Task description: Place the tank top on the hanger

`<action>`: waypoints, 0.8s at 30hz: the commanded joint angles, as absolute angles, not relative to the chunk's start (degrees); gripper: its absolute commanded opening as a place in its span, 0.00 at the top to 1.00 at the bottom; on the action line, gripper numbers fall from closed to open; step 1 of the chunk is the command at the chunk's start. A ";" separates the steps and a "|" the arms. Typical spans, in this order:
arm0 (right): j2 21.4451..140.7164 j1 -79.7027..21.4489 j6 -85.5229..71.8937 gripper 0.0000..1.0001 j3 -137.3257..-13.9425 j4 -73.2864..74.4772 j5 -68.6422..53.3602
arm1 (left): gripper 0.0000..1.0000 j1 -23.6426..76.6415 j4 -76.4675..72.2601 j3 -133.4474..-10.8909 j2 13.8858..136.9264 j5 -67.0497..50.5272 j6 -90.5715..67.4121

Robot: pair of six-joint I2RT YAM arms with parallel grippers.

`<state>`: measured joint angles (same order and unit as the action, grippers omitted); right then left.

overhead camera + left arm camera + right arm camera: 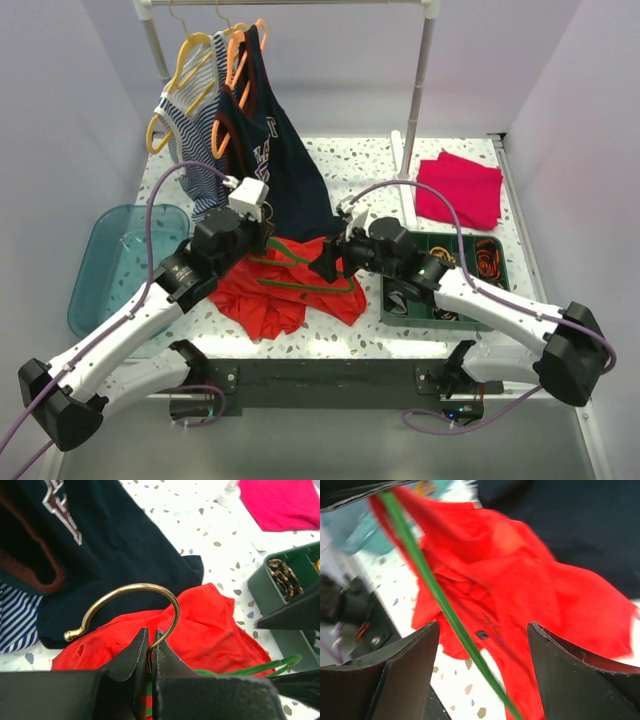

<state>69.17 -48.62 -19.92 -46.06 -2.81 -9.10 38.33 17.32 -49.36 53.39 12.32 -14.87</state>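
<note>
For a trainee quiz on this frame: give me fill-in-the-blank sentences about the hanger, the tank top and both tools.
The left tool is ____ on the green hanger at its hook.
The right tool is ____, the hanger's bar between its fingers.
Beneath the hanger lies most of the ____ tank top.
Missing: shut; open; red.

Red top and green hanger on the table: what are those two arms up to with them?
They are working on getting the red tank top onto the green hanger. The left gripper is shut on the hanger at the base of its metal hook. The right gripper is open, with the hanger's green bar running between its fingers just above the top. The top is already partly on the hanger, with the rest crumpled on the table.
</note>
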 commanded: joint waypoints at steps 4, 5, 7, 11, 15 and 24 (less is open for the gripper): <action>54.95 -48.43 -25.66 0.29 -45.45 9.83 10.73 | 1.00 38.14 14.41 -48.08 52.30 23.28 -19.60; 53.89 -48.43 -25.49 0.39 -44.31 11.76 10.20 | 1.00 38.14 14.68 -48.08 51.95 23.99 -19.77; 52.56 -48.43 -24.61 0.47 -43.16 13.70 6.35 | 1.00 38.06 15.46 -48.43 51.77 26.19 -20.39; 51.24 -48.95 -24.43 0.53 -36.50 15.12 0.88 | 1.00 38.14 17.05 -49.22 53.17 29.79 -22.32; 52.03 -52.02 -24.17 0.53 -34.80 14.68 1.58 | 1.00 38.14 16.97 -50.10 55.37 30.67 -23.38; 65.72 -63.89 -22.94 0.57 -39.29 15.47 10.81 | 1.00 38.14 17.31 -51.94 57.66 31.46 -23.64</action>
